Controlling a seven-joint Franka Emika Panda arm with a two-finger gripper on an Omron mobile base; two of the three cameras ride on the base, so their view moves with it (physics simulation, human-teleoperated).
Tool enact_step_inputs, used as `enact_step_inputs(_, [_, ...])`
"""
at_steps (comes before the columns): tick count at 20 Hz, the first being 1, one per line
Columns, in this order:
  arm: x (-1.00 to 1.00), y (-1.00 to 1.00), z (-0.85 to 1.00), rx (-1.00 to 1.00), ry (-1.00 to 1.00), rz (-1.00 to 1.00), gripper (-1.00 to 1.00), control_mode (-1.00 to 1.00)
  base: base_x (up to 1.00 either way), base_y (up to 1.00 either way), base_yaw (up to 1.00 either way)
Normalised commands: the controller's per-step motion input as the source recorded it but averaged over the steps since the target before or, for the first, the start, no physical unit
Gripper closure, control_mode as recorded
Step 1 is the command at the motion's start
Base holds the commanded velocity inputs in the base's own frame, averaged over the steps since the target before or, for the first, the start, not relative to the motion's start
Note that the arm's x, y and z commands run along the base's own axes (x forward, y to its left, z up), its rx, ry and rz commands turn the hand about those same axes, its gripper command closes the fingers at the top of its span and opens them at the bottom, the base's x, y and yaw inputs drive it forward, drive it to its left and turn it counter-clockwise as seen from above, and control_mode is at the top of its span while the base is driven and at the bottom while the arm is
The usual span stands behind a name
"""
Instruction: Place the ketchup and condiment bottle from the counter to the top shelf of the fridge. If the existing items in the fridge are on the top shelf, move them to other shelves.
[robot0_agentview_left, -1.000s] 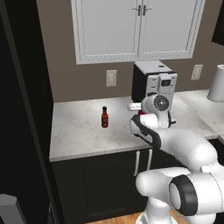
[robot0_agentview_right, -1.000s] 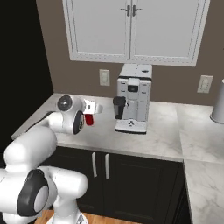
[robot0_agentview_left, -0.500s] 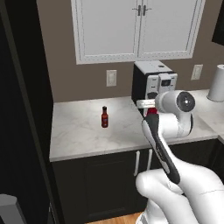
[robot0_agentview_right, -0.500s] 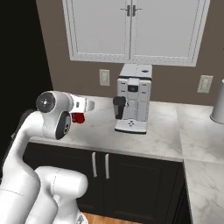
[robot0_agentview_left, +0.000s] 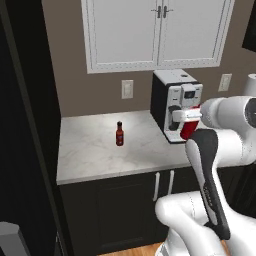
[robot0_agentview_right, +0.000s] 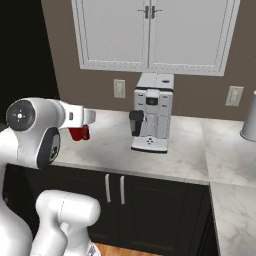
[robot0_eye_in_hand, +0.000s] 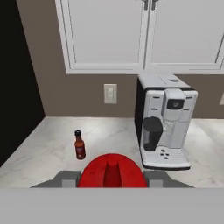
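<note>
Ketchup held aloft, condiment bottle on the counter.
The condiment bottle (robot0_agentview_left: 119, 133) stands upright near the counter's (robot0_agentview_left: 90, 155) back edge, left of the coffee machine (robot0_agentview_left: 176, 104); the gripper (robot0_agentview_left: 185, 117) grips the red ketchup (robot0_agentview_left: 188, 128) above the counter's front edge.

brown wall (robot0_agentview_left: 105, 85), white upper cabinets (robot0_agentview_left: 155, 32), marble counter (robot0_agentview_left: 100, 150), dark base cabinets (robot0_agentview_right: 145, 200)

Bare counter (robot0_agentview_left: 90, 150) surrounds the small condiment bottle (robot0_agentview_left: 119, 133), leaving my gripper (robot0_agentview_left: 186, 122) open approach from above and the front. The coffee machine (robot0_agentview_left: 176, 105) blocks passage well to its right.
</note>
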Motion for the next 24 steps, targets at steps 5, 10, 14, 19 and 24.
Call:
enact_step_inputs(5, [-0.86,0.01,0.26,-0.01,0.01,0.0,1.0,-1.0,0.0,0.0,0.0])
enact_step_inputs(10, [-0.5,0.0,0.0,0.0,0.0,0.0,1.0,1.0,-0.4,0.0,0.0])
enact_step_inputs(14, [0.0,0.0,0.0,0.0,0.0,0.0,1.0,1.0,-1.0,0.03,0.03])
enact_step_inputs(19, [0.0,0.0,0.0,0.0,0.0,0.0,1.0,1.0,-1.0,0.46,0.13])
enact_step_inputs(24, [0.0,0.0,0.0,0.0,0.0,0.0,1.0,1.0,-0.99,0.97,0.19])
